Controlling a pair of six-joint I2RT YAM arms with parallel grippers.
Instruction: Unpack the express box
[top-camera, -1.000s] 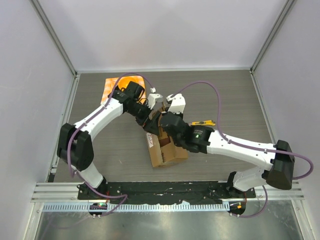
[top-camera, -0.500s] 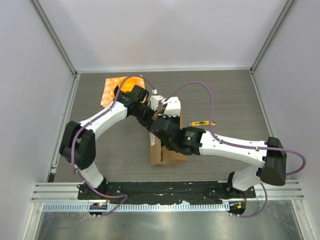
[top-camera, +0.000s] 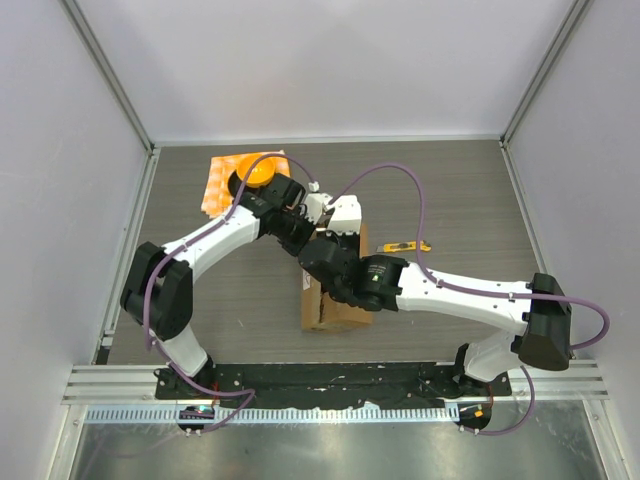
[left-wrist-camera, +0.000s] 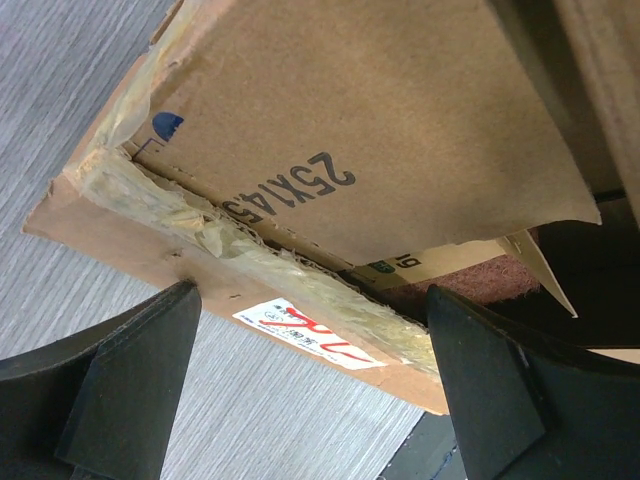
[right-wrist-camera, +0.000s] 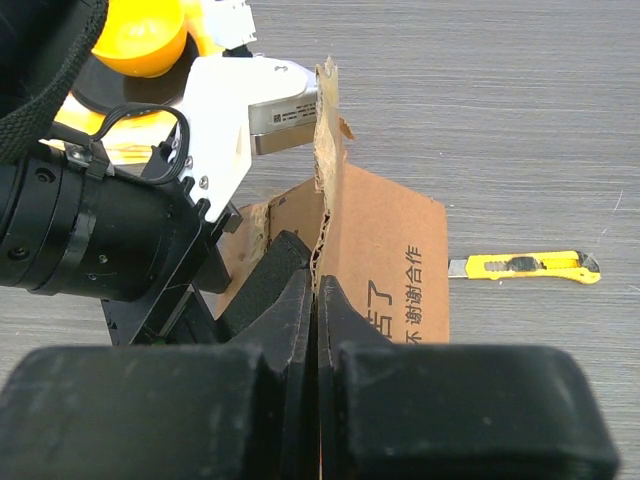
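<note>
The right gripper (right-wrist-camera: 316, 292) pinches a raised flap of the box (top-camera: 338, 308), which sits mid-table between both arms. The left gripper (left-wrist-camera: 312, 335) gapes wide beside the box's torn end. Around lie the grey wood-grain table (top-camera: 460, 190) and plain white walls (top-camera: 320, 70).

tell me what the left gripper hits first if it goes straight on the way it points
Most likely the express box: the open left gripper points at its torn taped edge, though depth is unclear.
</note>
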